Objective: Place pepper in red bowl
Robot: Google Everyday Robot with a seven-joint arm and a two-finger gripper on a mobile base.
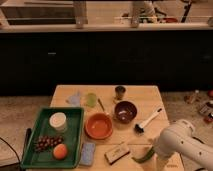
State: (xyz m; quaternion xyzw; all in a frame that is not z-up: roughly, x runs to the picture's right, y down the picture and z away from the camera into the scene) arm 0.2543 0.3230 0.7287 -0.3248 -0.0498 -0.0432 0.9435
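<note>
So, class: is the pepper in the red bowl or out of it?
Out. The pepper lies on the table, apart from the red bowl, with the tool close beside it.

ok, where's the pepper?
Camera view: pepper lies at the table's front right edge, in front of the brush; the gripper is at its right end.
</note>
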